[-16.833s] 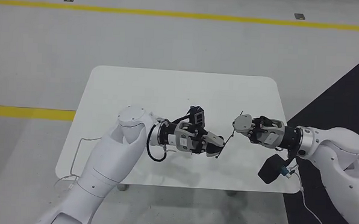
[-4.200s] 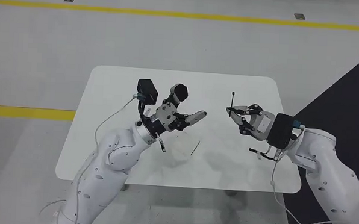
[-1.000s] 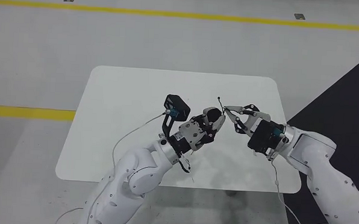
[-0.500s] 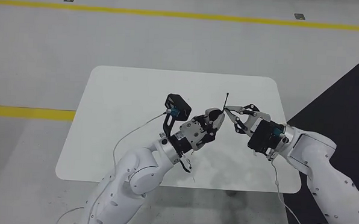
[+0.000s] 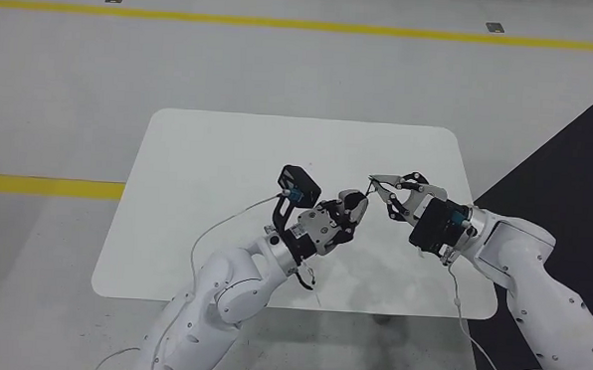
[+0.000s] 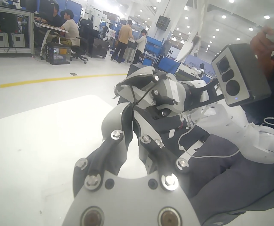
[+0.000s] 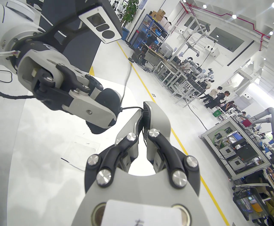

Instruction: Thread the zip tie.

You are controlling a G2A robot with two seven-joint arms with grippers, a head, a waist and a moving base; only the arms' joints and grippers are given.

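Note:
A thin black zip tie (image 7: 130,108) is held in the air over the middle of the white table (image 5: 208,161), stretched between both grippers. My right gripper (image 7: 143,111) is shut on one end of it. My left gripper (image 6: 131,109) is shut on the tie a short way along, its tips almost touching the right gripper (image 6: 124,89). From the left gripper (image 7: 114,109) the rest of the strap (image 7: 127,79) curves up and away. In the top view the left gripper (image 5: 356,203) and right gripper (image 5: 377,185) meet tip to tip.
Below the grippers a clear plastic bag (image 7: 85,147) lies flat on the table, with a second black zip tie (image 7: 69,162) beside it. The table's near edge is close to both arms. A dark panel (image 5: 577,157) stands off the table's right side.
The tie's free end, which stuck straight up between the grippers a second ago, has swung down. The left gripper has shifted slightly; the right one has kept still.

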